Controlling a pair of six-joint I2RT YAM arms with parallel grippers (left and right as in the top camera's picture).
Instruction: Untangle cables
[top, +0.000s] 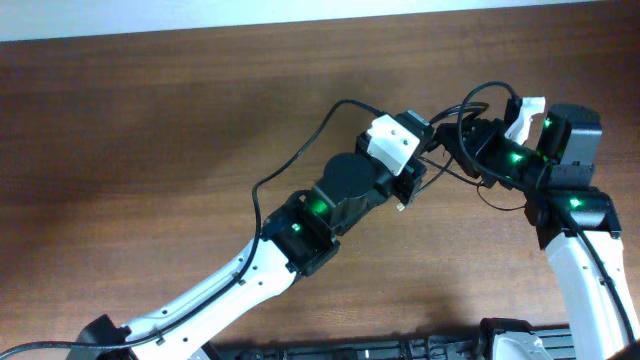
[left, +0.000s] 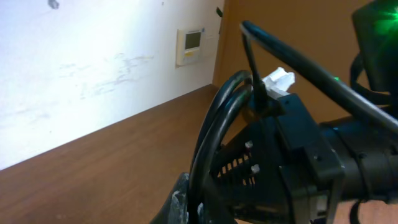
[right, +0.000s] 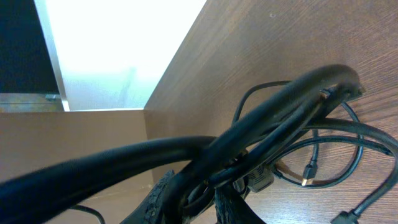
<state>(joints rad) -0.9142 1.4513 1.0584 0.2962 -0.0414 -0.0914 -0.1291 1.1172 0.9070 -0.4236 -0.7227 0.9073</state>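
On the brown worktop (top: 150, 120) the left arm reaches in from the lower left corner towards the middle, its white-capped wrist tilted up and to the right. The left fingers (left: 178, 202) are closed on the cables (left: 205, 134): in the left wrist view two black cords rise in a tight arc straight from the fingertips, held well above the wood, with a pale wall and a small wall panel (left: 189, 43) behind them. In the overhead view the bundle sits right of centre, bridging the narrow gap between the two arms, and a thin loop trails down over the worktop below the right wrist. The right wrist view shows more thin cords hanging in loose loops above the wood, one ending in a small gold-tipped plug (right: 309, 169). The right fingers (right: 155, 199) stand on either side of a bunch of cords that crosses close in front of the lens. They most likely pinch that bunch. The right arm comes in from the lower right corner, green lights showing on its joints.
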